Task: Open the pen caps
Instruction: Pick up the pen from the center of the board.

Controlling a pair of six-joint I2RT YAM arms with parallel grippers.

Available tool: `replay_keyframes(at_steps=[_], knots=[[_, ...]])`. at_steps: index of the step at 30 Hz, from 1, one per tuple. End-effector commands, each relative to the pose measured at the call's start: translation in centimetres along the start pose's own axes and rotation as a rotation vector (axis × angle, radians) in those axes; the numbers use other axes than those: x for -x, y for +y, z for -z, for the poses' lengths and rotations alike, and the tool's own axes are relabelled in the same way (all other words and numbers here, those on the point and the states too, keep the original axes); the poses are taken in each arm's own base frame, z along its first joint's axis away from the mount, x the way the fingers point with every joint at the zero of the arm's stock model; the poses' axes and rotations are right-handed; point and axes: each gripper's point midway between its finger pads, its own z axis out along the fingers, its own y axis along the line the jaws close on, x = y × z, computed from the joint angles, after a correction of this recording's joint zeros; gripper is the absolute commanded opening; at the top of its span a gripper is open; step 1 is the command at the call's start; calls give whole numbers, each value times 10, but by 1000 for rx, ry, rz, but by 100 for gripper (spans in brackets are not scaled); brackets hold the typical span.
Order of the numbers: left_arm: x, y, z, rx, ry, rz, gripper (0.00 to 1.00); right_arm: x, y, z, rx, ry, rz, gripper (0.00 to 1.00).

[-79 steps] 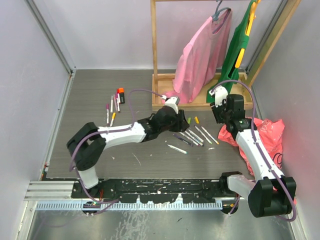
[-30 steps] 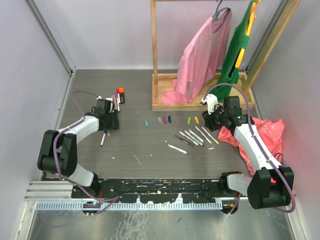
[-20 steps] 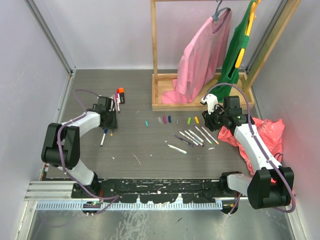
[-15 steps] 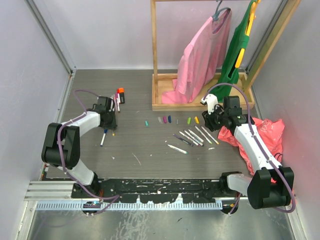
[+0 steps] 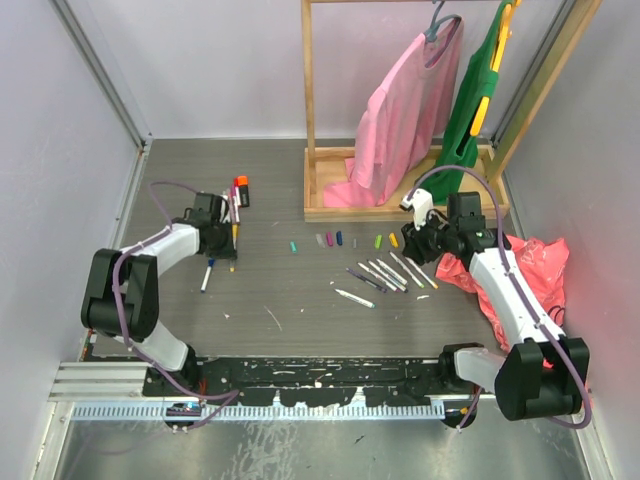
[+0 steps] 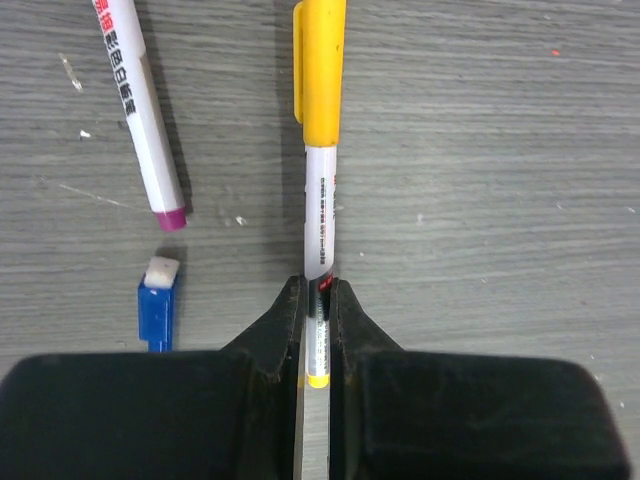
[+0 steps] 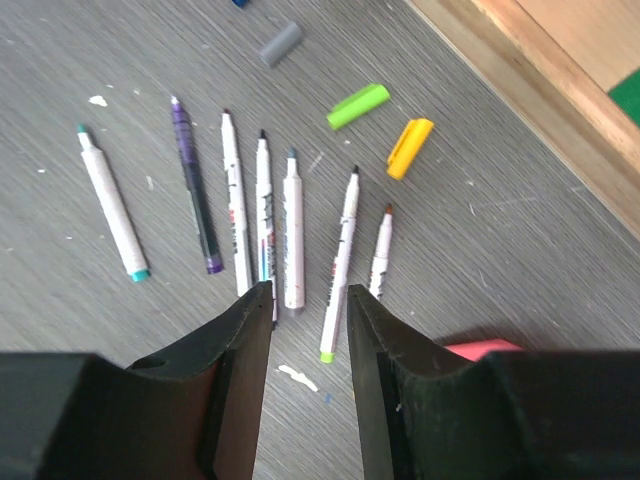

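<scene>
Left gripper (image 6: 317,290): jaws closed on the white barrel of the yellow-capped pen (image 6: 320,220), gripped near its tail. The yellow cap (image 6: 319,70) is on and points away from the fingers. The left wrist view alone shows this grip; from above, the left gripper (image 5: 225,240) hides the contact.

Beside it: a purple-tipped pen (image 6: 140,110) lying flat, and a blue piece with a white end (image 6: 156,310), apart from each other.

Right gripper (image 7: 308,295): jaws parted, nothing between them, hanging over a fan of uncapped pens (image 7: 262,215) on the table (image 7: 520,260). The right wrist view resolves each bare tip; the top view shows the same pens only as thin lines (image 5: 385,273).

Loose pen caps: green cap (image 7: 358,106), orange-yellow cap (image 7: 409,148) and grey cap (image 7: 281,43), beyond the fan. Only the top view shows the whole row of caps (image 5: 329,239), between the two arms.

Top view: orange-and-black marker (image 5: 241,190) beyond the left gripper; wooden rack (image 5: 310,100) with a pink garment (image 5: 400,120) and a green garment (image 5: 470,100); red bag (image 5: 530,280) by the right arm.
</scene>
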Motion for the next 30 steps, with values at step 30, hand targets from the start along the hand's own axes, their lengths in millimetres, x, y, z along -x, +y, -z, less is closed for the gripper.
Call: replay_keyframes(at_steps=[30], knots=[[-20, -226, 258, -1161, -838, -2, 0, 138, 133, 87, 761, -704, -150, 74]])
